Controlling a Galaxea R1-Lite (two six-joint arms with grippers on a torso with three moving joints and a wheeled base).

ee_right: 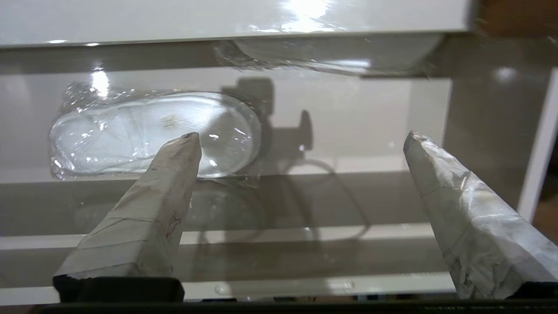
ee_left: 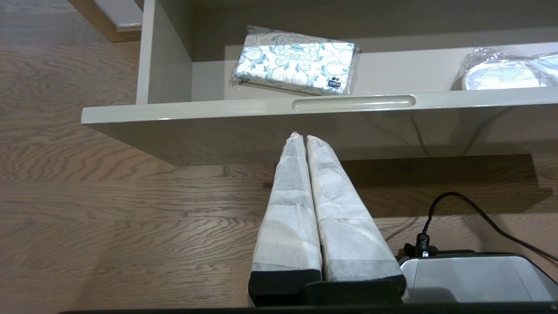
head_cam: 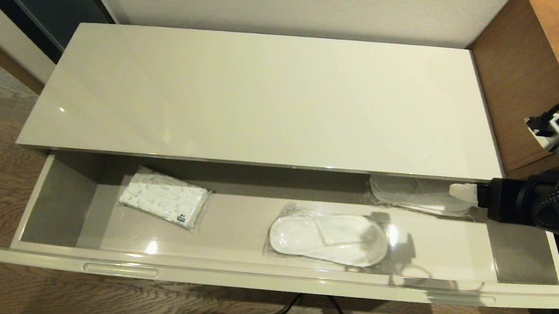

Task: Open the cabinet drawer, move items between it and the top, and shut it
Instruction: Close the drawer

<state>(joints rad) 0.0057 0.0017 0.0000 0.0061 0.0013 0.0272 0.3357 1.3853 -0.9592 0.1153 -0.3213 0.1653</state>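
Lying flat in cabinet drawer (head_cam: 65, 198), wrapped slippers (head_cam: 329, 237) judged light, floppy, slick; best pinched mid-pack. Right pincer (ee_right: 301, 135) spread above drawer's right end; left pincer (ee_left: 304, 137) pressed together, parked below drawer front.

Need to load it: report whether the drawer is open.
Open: the cabinet drawer is pulled out, showing wrapped slippers inside.

The cabinet top (head_cam: 265, 94) is smooth, glossy cream. The drawer (head_cam: 257, 279) has a shiny front and satin grey-beige walls. White cloth slippers (head_cam: 328, 237) lie in crinkly clear plastic. The floor (ee_left: 109, 209) is matt grained wood. The gripper fingers (ee_right: 462, 209) wear rough, papery white tape.
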